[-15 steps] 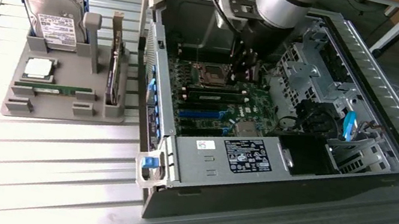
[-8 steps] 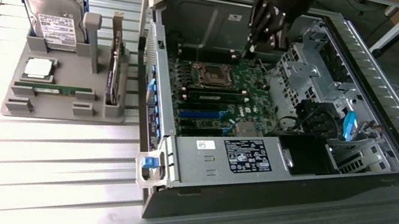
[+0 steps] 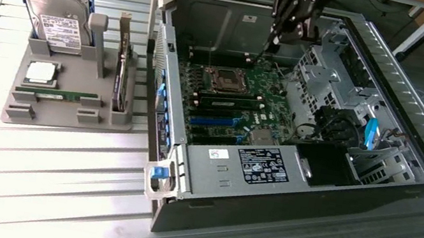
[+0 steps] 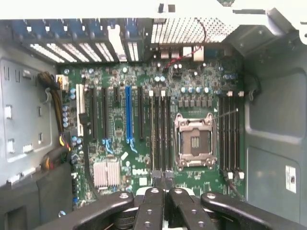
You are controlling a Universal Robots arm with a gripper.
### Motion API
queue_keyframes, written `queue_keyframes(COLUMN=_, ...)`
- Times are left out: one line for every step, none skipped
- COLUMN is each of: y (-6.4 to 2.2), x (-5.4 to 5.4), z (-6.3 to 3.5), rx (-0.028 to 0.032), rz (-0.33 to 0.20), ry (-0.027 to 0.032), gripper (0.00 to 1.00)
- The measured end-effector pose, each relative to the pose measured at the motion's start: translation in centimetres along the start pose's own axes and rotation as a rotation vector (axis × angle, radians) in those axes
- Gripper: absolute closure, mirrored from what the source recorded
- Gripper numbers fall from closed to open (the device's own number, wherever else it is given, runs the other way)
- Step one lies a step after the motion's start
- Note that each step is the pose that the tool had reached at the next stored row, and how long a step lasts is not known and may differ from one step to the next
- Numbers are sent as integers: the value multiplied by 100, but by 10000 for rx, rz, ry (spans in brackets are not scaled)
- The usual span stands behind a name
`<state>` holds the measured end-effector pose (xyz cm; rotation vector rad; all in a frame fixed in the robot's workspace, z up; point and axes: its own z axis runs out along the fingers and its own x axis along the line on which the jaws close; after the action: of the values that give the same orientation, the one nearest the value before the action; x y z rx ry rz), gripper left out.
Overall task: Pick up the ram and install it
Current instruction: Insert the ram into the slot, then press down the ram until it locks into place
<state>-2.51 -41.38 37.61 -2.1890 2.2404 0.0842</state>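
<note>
The gripper (image 4: pixel 162 178) hangs above the open case (image 3: pixel 211 22) with its fingers closed to a narrow gap; whether anything is pinched cannot be told. It points straight down, probably to align with the memory slots (image 4: pixel 160 134) beside the processor socket (image 4: pixel 194 141). The wrist view presents these slots from above. The exterior view adds one ram (image 3: pixel 227 102), apparently seated on the board, and a second ram (image 3: pixel 56 93) lying flat in the fixture tray (image 3: pixel 39 121), whose recesses fix each part's pickup position.
</note>
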Motion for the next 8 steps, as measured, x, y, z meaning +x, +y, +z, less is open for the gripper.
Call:
queue_keyframes(y=-96, x=-1, z=-3, rx=-10, rz=1, ry=-1, gripper=91)
queue_keyframes(y=-203, x=-4, z=-6, rx=-23, rz=2, ry=0, gripper=91)
queue_keyframes(y=-281, x=-7, z=-8, rx=-29, rz=1, ry=0, gripper=91)
queue_keyframes(y=-281, x=-7, z=-9, rx=-28, rz=2, ry=0, gripper=91)
queue_keyframes(y=-281, x=-7, z=-9, rx=-28, rz=3, ry=0, gripper=91)
queue_keyframes(y=-281, x=-7, z=-8, rx=-28, rz=2, ry=0, gripper=91)
queue_keyframes(y=-281, x=-7, z=-9, rx=-29, rz=2, ry=0, gripper=91)
queue_keyframes(y=-281, x=-7, z=-8, rx=-28, rz=2, ry=0, gripper=91)
